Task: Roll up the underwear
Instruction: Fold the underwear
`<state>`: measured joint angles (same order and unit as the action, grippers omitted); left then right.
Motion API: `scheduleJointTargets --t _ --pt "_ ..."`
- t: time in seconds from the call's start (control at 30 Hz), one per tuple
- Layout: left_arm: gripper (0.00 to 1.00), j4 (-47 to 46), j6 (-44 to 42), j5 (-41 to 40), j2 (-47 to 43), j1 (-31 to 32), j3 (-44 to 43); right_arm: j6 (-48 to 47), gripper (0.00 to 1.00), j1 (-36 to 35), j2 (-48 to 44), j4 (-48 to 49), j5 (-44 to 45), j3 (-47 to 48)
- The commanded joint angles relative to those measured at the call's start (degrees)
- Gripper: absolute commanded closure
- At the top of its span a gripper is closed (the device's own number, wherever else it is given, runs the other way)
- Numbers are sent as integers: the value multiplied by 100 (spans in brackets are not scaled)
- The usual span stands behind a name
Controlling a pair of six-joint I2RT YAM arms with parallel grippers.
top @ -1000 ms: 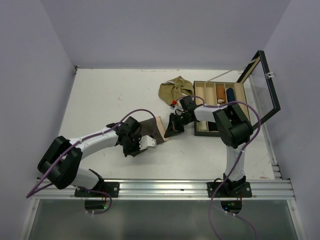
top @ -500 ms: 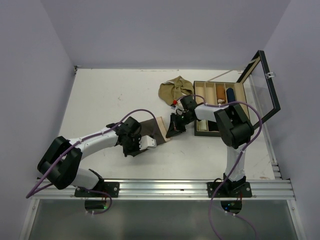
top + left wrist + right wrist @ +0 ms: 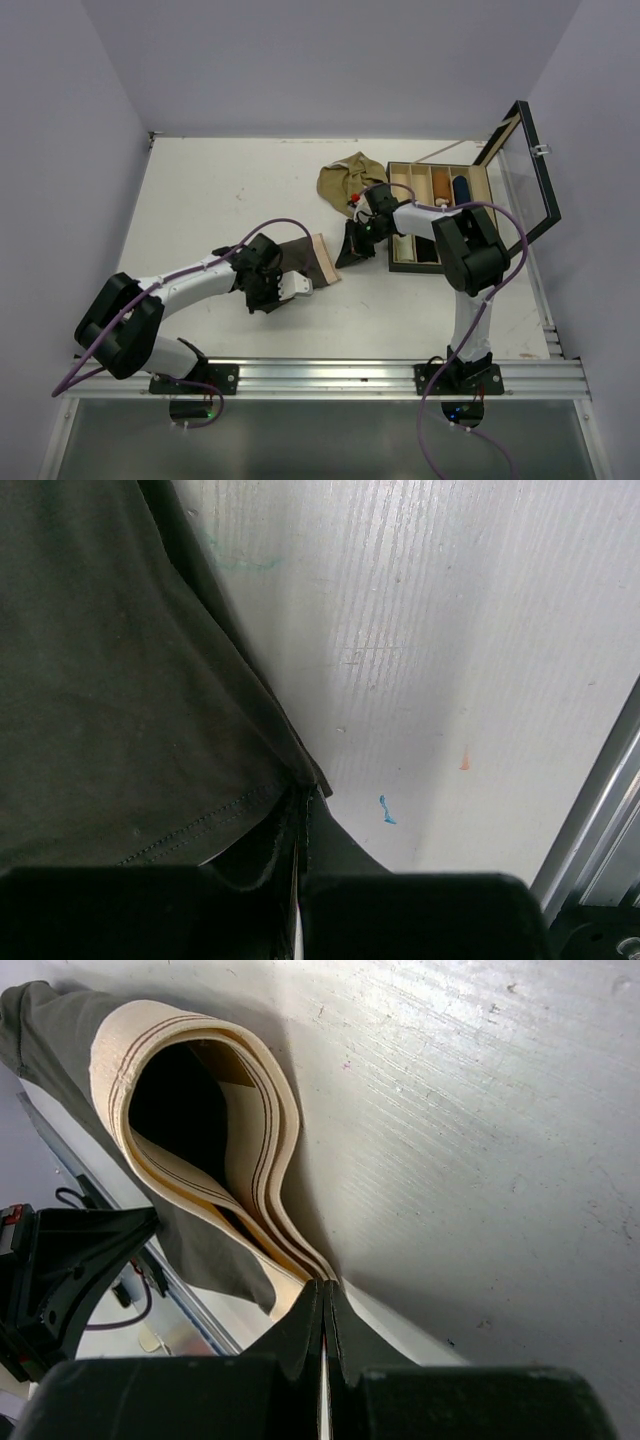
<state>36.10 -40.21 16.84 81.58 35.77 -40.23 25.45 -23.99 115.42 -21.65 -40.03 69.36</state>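
Observation:
The dark brown underwear lies flat mid-table, its beige waistband at its right end. My left gripper is shut on its near-left hem; the left wrist view shows the jaws pinching the dark cloth. My right gripper is shut on the waistband; the right wrist view shows the closed jaws pinching the beige band, which stands up in an open loop. The olive-tan underwear lies crumpled at the back, apart from both grippers.
A black divided box with its glass lid raised stands at the right, holding rolled items such as a blue roll. A metal rail runs along the near edge. Walls enclose the table at the back and sides.
My right gripper has shifted slightly back and to the right while holding the waistband. The left gripper and the dark cloth have barely moved.

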Motion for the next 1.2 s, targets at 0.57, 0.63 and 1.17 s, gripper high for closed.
scheduleJointTargets --t 0.57,0.63,1.17 --pt "100 -94 -268 -418 517 9 384 92 74 -220 -511 -129 12 -204" --pt "100 -77 -268 -419 499 9 367 65 73 -273 -459 -181 100 -178" --pt "100 -68 -277 -392 464 0 393 -128 72 -370 -414 -551 786 -46"
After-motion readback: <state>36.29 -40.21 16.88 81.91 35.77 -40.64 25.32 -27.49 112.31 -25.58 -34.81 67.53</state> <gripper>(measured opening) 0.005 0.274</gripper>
